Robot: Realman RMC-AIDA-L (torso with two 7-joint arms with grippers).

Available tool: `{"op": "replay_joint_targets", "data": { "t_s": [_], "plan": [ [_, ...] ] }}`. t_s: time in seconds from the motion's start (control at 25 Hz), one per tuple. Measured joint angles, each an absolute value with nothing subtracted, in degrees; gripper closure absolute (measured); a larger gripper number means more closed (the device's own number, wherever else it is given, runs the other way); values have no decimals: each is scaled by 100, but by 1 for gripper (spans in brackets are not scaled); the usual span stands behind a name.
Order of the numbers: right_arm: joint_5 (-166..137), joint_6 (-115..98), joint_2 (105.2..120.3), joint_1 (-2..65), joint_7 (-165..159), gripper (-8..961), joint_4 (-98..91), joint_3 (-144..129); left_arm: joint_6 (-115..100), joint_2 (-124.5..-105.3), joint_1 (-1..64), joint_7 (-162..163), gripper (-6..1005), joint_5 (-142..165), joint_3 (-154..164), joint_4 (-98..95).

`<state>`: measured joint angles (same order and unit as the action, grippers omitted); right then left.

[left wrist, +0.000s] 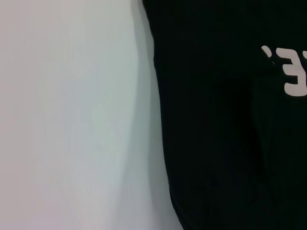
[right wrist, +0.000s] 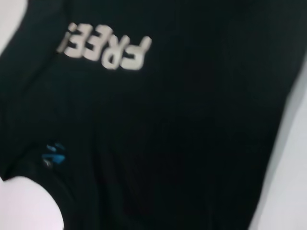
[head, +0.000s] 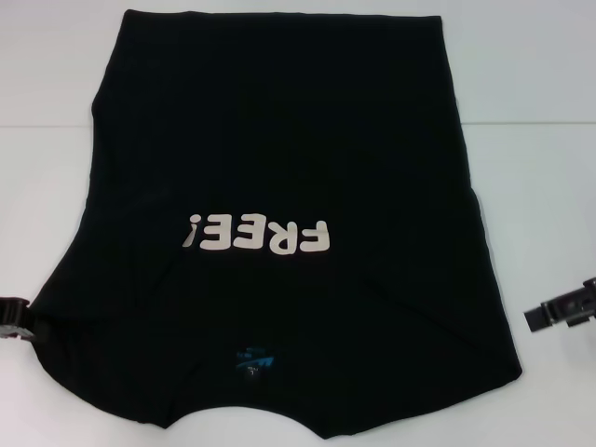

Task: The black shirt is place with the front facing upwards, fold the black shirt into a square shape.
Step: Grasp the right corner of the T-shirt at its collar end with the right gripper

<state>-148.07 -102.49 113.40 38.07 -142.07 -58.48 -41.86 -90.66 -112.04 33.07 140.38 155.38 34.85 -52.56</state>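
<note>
Black cloth fills most of what lies before me: the black shirt [head: 279, 186] is spread front-up on the white table [head: 540, 74], neck end nearest my body and hem farthest from me. Nearest on the shirt is the small blue neck label [head: 253, 358], close to the collar edge. Just beyond the label, toward the hem, runs the cream "FREE!" lettering [head: 259, 236], reading upside down from where I stand. Past the lettering the plain body of the shirt narrows to a straight hem at the far end.

My left gripper [head: 14, 312] sits at the shirt's near left corner, touching or just beside the cloth edge there; I cannot tell how its fingers stand. My right gripper [head: 566, 312] is off the shirt's right side, level with the label and apart from the cloth, over bare table; its fingers I cannot make out.
</note>
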Motion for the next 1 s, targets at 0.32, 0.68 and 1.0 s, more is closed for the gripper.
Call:
{"op": "replay_joint_targets", "data": {
  "t_s": [0.32,0.68,1.0],
  "plan": [
    [-15028,-10101,11361,3830,-14256,116,-5402,-4210,-9067,-11197,3292,14018,977,15420,3480,-5241],
    [-14987,-9644,11373,3800,-14053,116,-4774,-4170,-9023,-11200,3269,14018,976,15406,3480,-5196],
    [-14924,-9381,11400,3835,-13973,115,-4460,-4174,-9014,-11220,3276,14018,976,15406,3480,-5194]
  ]
}}
